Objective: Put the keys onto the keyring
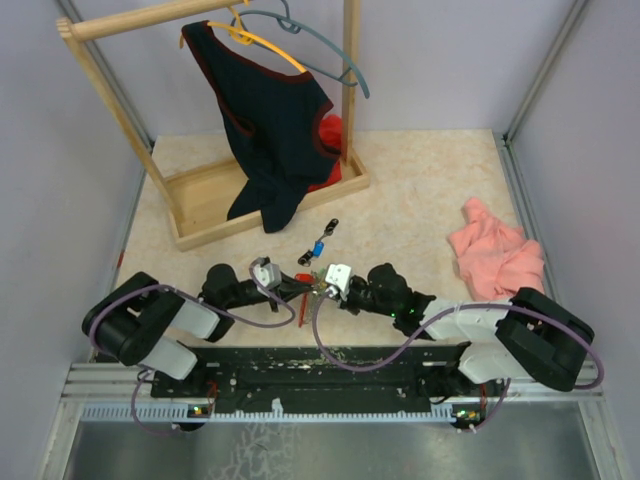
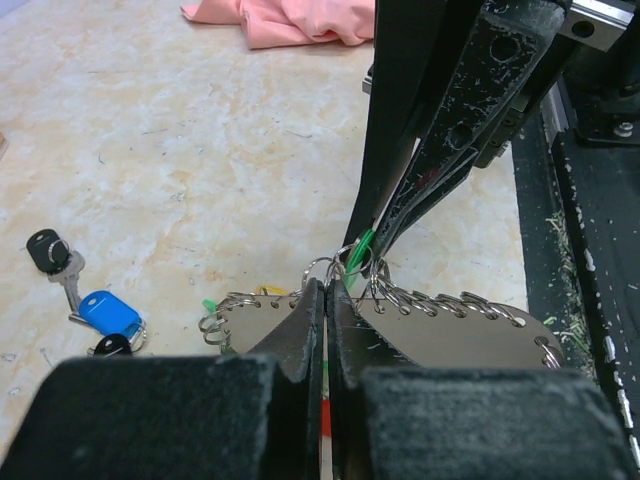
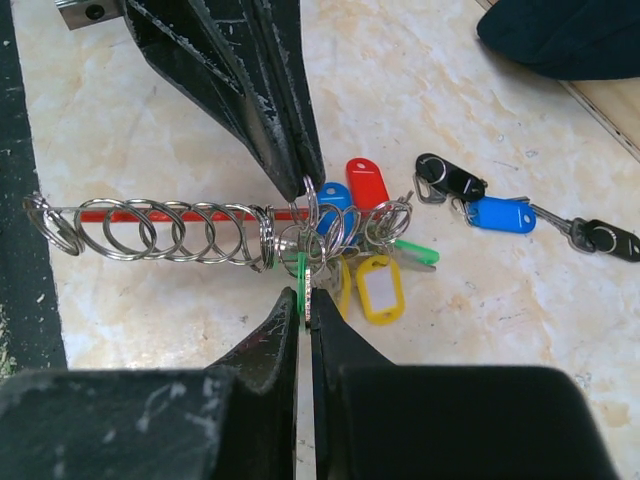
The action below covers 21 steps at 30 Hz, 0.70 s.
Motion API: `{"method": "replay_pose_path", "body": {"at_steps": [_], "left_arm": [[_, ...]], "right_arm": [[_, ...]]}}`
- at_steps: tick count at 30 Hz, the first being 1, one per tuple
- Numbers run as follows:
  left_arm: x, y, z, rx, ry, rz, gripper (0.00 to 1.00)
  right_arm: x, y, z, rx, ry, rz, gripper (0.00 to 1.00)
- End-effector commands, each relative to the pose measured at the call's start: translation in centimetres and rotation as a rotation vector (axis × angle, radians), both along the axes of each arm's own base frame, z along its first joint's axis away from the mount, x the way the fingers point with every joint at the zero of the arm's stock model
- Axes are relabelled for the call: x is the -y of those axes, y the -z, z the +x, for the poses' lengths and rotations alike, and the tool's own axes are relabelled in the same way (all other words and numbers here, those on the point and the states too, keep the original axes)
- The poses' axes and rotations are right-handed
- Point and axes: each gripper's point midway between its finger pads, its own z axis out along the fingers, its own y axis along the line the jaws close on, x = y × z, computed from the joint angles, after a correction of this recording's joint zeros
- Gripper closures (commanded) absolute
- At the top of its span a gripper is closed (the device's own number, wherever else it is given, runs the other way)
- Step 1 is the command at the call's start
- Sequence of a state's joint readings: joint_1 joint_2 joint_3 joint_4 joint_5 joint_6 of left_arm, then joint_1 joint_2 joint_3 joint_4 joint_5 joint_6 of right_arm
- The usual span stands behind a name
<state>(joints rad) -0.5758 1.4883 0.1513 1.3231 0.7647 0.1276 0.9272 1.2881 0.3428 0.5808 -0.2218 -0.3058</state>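
The keyring is a flat grey and red loop edged with wire rings. It hangs just above the table with my left gripper shut on its middle. In the right wrist view the keyring shows edge-on as a red line strung with rings. Keys with red, yellow and green heads dangle from its right end. My right gripper is shut on a green key right under the left gripper's fingertips. Both grippers meet near the table's front.
A loose blue key and two black keys lie on the table beyond the grippers. A pink cloth is at the right. A wooden rack with a dark garment and hangers stands at the back left.
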Motion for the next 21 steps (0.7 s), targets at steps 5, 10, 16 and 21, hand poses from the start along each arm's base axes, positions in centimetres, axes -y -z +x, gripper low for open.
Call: {"method": "replay_pose_path", "body": {"at_steps": [5,10,16,21], "left_arm": [[0.1,-1.1,-0.5,0.019,0.031,-0.075,0.91],[0.2,-0.8,-0.9,-0.004,0.085,-0.066,0.78],[0.4,-0.4,-0.4,-0.022,0.088,-0.038,0.71],[0.7,-0.4,-0.2,-0.038,0.096,-0.032,0.68]], "right_arm": [[0.3,-3.5,2.3,0.146,0.029,-0.076,1.00],[-0.1,-5.4,2.9,0.212,-0.003,-0.113,1.00],[-0.4,-6.1,2.8,0.239,-0.050,-0.155,1.00],[-0.8,-6.3,2.8,0.230,-0.060,-0.179,1.00]]}}
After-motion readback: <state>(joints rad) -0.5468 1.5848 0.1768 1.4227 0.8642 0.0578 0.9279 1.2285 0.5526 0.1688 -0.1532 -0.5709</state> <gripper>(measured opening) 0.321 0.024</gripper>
